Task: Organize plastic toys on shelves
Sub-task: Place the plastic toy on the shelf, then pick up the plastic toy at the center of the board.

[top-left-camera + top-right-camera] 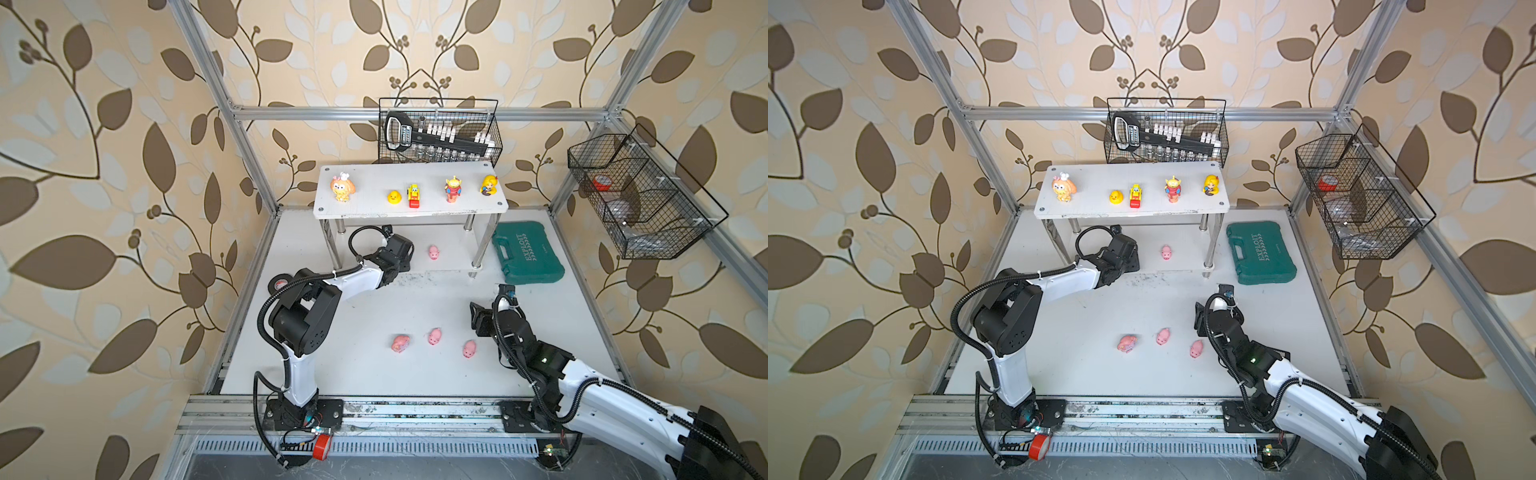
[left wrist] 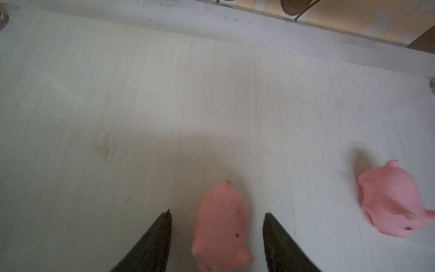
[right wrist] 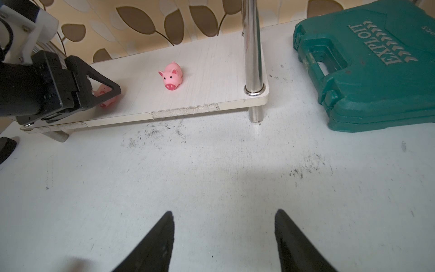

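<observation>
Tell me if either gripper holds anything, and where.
Nothing is held: the left gripper stands open around a small pink plastic piglet, not touching it; right gripper open, empty.

- On the rack's top board I see, left to right: bow animal, duck, vehicle, alien, doll.
- On the lower board, the left piglet lies between my left end effector's fingers, touching neither; the right piglet lies beside it.
- Three piglets lie on the desk, before the rack.
- The tool case lies right of the rack.

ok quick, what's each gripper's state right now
left gripper: open, piglet lying loose between its jaws, not gripped
right gripper: open, holding nothing
</observation>
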Available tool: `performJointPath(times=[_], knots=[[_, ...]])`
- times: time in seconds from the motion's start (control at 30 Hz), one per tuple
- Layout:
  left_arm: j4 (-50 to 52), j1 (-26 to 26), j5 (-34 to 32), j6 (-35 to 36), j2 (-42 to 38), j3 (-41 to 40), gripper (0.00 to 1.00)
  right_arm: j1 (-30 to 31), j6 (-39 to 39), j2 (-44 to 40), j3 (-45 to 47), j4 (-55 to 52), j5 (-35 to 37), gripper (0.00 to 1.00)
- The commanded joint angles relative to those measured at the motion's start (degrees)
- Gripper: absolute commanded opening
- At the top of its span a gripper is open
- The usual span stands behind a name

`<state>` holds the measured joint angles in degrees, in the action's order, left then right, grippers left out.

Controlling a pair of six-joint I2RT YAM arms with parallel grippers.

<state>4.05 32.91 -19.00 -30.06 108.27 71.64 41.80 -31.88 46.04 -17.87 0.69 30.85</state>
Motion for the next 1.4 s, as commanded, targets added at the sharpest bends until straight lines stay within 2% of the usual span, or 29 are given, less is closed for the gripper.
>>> performJointPath(times=[0.0,0.33,0.53,0.6,0.7,0.8,0.83,0.9,0.93,1.0,1.1,1.17,1.3,1.37], knots=[[3.0,-0.4,0.0,-1.6,-2.5,1.2,0.64,-0.2,0.7,0.3,0.8,0.9,-0.3,0.66],[1.9,2.9,-1.4,-1.7,-12.2,-7.0,0.67,-0.2,0.7,-0.1,1.0,0.9,-0.2,0.66],[2.9,8.7,-2.7,-1.9,-22.7,-15.1,0.65,-0.2,0.7,-0.3,1.1,1.0,-0.2,0.66],[4.1,10.9,-0.8,-1.1,-28.4,-18.6,0.64,-0.1,0.7,-0.3,1.2,1.0,-0.2,0.66],[4.8,12.1,9.2,2.3,-36.1,-25.0,0.63,-0.1,0.7,-0.3,1.3,1.2,-0.2,0.66],[9.6,12.4,14.6,2.4,-41.2,-28.5,0.61,-0.1,0.7,0.0,1.1,1.2,-0.3,0.66],[12.3,12.4,14.0,0.7,-42.3,-28.7,0.62,-0.1,0.7,0.1,1.1,1.2,-0.3,0.66],[23.6,12.4,9.9,-8.1,-43.4,-26.8,0.62,-0.1,0.7,0.4,1.0,1.2,-0.3,0.66],[26.8,12.5,10.3,-11.4,-43.6,-26.2,0.62,-0.1,0.7,0.6,1.0,1.3,-0.4,0.66],[33.4,12.7,10.9,-22.2,-43.7,-25.0,0.61,-0.1,0.7,1.0,0.8,1.3,-0.4,0.66],[37.8,13.8,13.2,-32.8,-43.3,-24.0,0.64,-0.1,0.7,1.5,0.5,1.2,-0.4,0.66],[40.0,15.3,13.0,-37.1,-43.1,-22.7,0.64,-0.1,0.7,1.6,0.6,1.2,-0.4,0.66],[46.6,20.2,5.8,-44.6,-42.4,-18.2,0.67,-0.1,0.8,1.5,0.6,1.2,-0.5,0.66],[50.0,21.0,4.8,-49.3,-40.4,-16.6,0.67,-0.1,0.7,1.6,0.5,1.2,-0.5,0.67]])
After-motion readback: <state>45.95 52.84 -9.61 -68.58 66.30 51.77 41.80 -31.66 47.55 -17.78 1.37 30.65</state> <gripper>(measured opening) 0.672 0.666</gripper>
